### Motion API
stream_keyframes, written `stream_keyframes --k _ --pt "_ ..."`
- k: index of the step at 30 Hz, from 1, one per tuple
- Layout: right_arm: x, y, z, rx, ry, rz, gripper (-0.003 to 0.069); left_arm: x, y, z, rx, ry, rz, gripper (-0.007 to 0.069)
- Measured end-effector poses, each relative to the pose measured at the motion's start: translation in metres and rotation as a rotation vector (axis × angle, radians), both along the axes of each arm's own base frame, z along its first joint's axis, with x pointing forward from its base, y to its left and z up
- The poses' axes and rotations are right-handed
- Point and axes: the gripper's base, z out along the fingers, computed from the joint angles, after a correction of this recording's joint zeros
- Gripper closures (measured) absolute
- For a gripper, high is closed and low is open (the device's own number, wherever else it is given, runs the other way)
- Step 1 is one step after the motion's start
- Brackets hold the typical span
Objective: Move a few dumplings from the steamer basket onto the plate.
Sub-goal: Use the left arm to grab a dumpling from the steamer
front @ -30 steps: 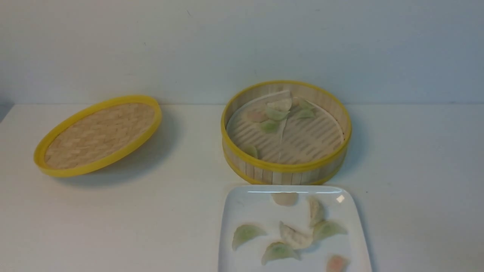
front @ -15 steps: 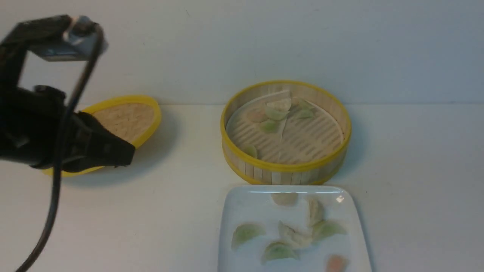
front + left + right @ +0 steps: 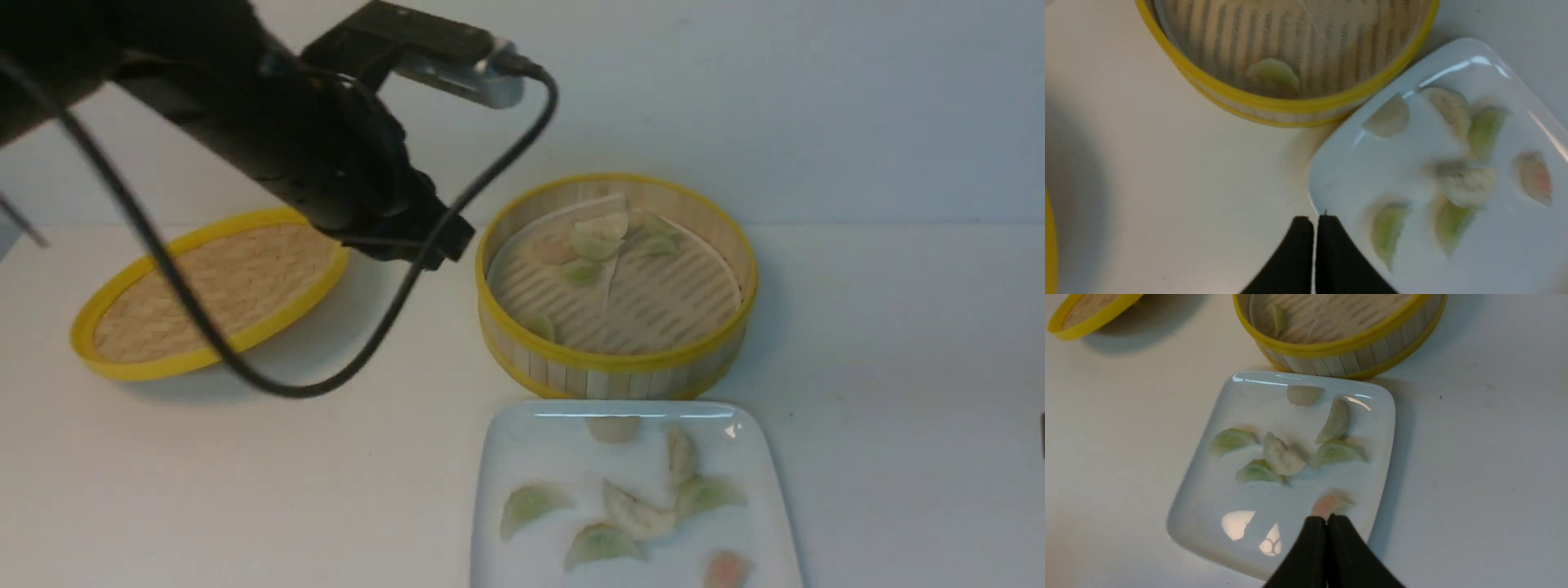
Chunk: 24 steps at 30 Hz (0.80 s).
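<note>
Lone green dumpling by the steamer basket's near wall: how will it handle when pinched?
Probably soft: the dumpling looks translucent, so a hard pinch may squash it. It lies on the white liner, which could lift with it. It sits close to the steamer basket wall, so a push would likely jam it there.

Dumplings (image 3: 637,514) in basket (image 3: 618,362), on plate (image 3: 531,447)
</note>
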Motion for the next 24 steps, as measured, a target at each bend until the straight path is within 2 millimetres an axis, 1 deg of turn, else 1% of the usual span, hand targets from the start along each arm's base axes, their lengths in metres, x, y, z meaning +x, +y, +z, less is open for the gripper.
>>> stream_keyframes --k 2,3,4,5,6,7,8,9,11,12,13,15,18,20,24 --pt "-0.001 0.0 0.0 0.002 -0.002 0.002 0.0673 0.015 -0.014 -0.009 0.04 -0.022 -0.006 0.0614" --pt "-0.002 0.0 0.001 0.002 -0.003 0.002 0.0673 0.019 -0.02 -0.01 0.047 -0.033 -0.007 0.0606" --pt "-0.002 0.0 0.001 0.002 -0.005 0.002 0.0673 0.025 -0.025 -0.017 0.066 -0.03 -0.008 0.0595" --pt "-0.003 0.0 0.001 0.002 -0.006 0.002 0.0673 0.035 -0.036 -0.026 0.09 -0.03 -0.017 0.0571" --pt "-0.003 0.0 0.001 0.002 -0.005 0.003 0.0673 0.04 -0.042 -0.03 0.098 -0.032 -0.018 0.0552" --pt "-0.003 0.0 0.001 0.002 -0.005 0.003 0.0673 0.047 -0.048 -0.039 0.11 -0.021 -0.019 0.053" --pt "-0.003 0.0 0.001 0.002 -0.003 0.004 0.0673 0.054 -0.055 -0.045 0.117 -0.023 -0.019 0.0494" --pt "-0.003 0.0 0.001 0.002 -0.003 0.004 0.0673 0.056 -0.056 -0.051 0.124 -0.016 -0.021 0.048" --pt "-0.004 0.001 0.0 0.003 0.008 0.011 0.0673 0.074 -0.068 -0.072 0.141 -0.003 -0.024 0.0387" --pt "-0.004 0.001 0.0 0.003 0.011 0.012 0.0673 0.078 -0.071 -0.075 0.141 -0.005 -0.023 0.0356" --pt "-0.004 0.001 0.0 0.002 0.016 0.015 0.0673 0.085 -0.075 -0.086 0.147 0.004 -0.021 0.0309" --pt "-0.005 0.001 -0.001 0.002 0.022 0.018 0.0673 0.096 -0.081 -0.102 0.148 0.01 -0.012 0.0244" --pt "-0.006 0.001 -0.001 0.001 0.033 0.024 0.0673 0.107 -0.087 -0.121 0.147 0.023 0.001 0.0186" --pt "-0.006 0.001 -0.002 0.0 0.037 0.026 0.0673 0.112 -0.09 -0.135 0.152 0.039 0.006 0.0165" --pt "-0.007 0.002 -0.002 -0.001 0.043 0.029 0.0673 0.116 -0.092 -0.156 0.172 0.076 0.009 0.0155"
